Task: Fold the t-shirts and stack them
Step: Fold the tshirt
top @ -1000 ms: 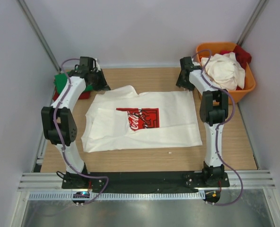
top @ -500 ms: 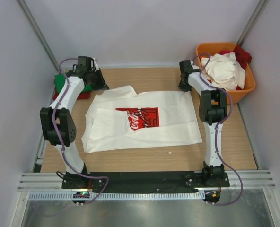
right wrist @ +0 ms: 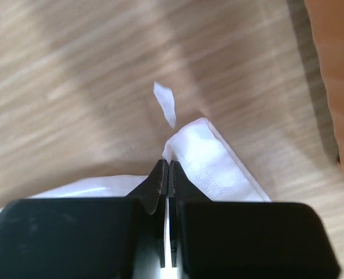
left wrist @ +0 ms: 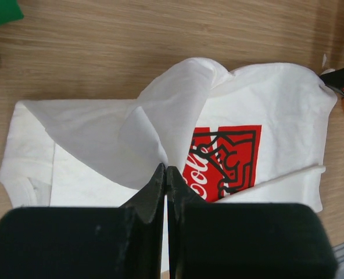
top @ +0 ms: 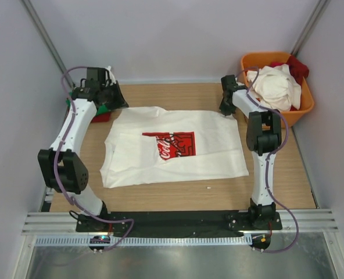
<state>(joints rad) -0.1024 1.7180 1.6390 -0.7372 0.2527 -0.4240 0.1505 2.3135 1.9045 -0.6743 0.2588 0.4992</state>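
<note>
— So, what was the left gripper (left wrist: 165, 168) doing?

— Its jaws were pressed together on a peak of white cloth. That cloth belonged to the Coca-Cola t-shirt (left wrist: 259, 104) and was drawn up off the table (left wrist: 131, 35) into a tented fold beside the red print.

— And the right gripper (right wrist: 165, 164)?

— Closed as well, pinching the stitched hem at one corner of the same shirt. A small white tab (right wrist: 165, 104) stuck up just beyond its fingertips.

— Where did the shirt lie overall?

— From above it was spread print-up across the middle of the table, between the two arms. The left gripper stood at its far-left side, the right one at its far-right corner.

— What sat further out?

— Behind the left gripper, at the table's far-left edge, a green t-shirt (left wrist: 0, 11) lay over a red t-shirt (top: 100, 117). Just beyond the right gripper stood the orange tub (top: 305, 102), in the far-right corner. It held a crumpled white bundle (top: 275, 87), with some red cloth (top: 297, 67) behind that.

— Was the green one folded?

— I could not tell; the arm covered most of it.
</note>
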